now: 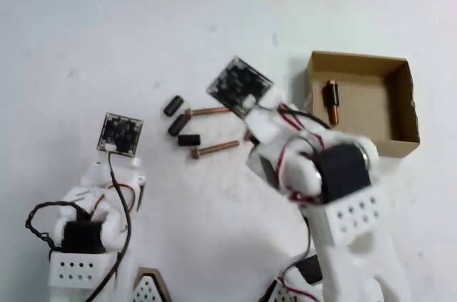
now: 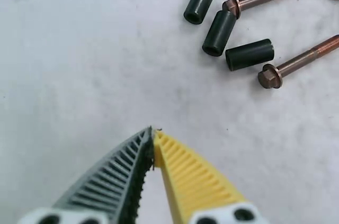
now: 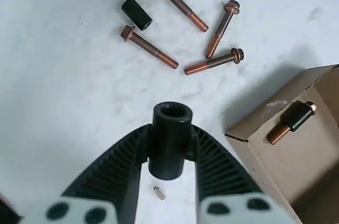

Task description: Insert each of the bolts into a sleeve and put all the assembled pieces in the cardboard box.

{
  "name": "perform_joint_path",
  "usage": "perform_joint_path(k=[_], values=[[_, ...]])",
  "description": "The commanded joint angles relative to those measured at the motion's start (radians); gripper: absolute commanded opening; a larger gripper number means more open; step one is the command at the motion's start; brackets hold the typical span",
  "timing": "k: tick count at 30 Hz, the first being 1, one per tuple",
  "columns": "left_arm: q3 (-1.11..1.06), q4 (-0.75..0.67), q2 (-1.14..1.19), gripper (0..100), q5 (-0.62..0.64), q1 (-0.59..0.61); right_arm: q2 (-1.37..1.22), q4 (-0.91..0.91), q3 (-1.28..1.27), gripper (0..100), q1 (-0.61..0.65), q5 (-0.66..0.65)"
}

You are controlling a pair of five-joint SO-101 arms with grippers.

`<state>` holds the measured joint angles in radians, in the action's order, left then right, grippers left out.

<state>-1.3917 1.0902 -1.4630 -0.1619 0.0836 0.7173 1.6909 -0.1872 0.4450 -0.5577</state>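
Bolts [image 1: 214,148] and three black sleeves [image 1: 178,124] lie loose on the white worktop [image 1: 86,45] between the two arms in the high view. One assembled piece [image 1: 332,102] rests inside the cardboard box [image 1: 357,63]. From the left wrist, the left end effector [image 2: 153,131] is closed, tips together, with the sleeves well ahead of it. From the right wrist, the right end effector [image 3: 170,128] grips an upright sleeve [image 3: 170,147], with loose bolts beyond it and the box near.

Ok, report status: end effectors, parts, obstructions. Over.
Left end effector shut, empty. Right end effector shut on a sleeve. One assembled piece in cardboard box. Four bolts, three sleeves loose on table.
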Motion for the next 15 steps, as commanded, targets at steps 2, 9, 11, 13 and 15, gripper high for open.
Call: perform_joint_path(k=[2, 9, 11, 13, 15], values=[[0.011, -0.021, -0.012, 3, -0.011, 0.001, 0.157, -0.07, -0.078, 1.7, -0.093, -0.011], [0.011, -0.026, -0.012, 3, -0.011, -0.01, 0.371, -0.259, -0.407, 1.7, -0.122, -0.006], [0.009, -0.021, -0.012, 3, -0.009, -0.044, 0.423, -0.337, -0.508, 1.7, -0.122, -0.005], [-0.008, -0.021, -0.012, 3, -0.008, -0.084, 0.467, -0.414, -0.606, 1.7, -0.122, -0.002], [-0.037, -0.028, -0.012, 3, -0.008, -0.113, 0.509, -0.473, -0.686, 1.7, -0.122, 0.0]])
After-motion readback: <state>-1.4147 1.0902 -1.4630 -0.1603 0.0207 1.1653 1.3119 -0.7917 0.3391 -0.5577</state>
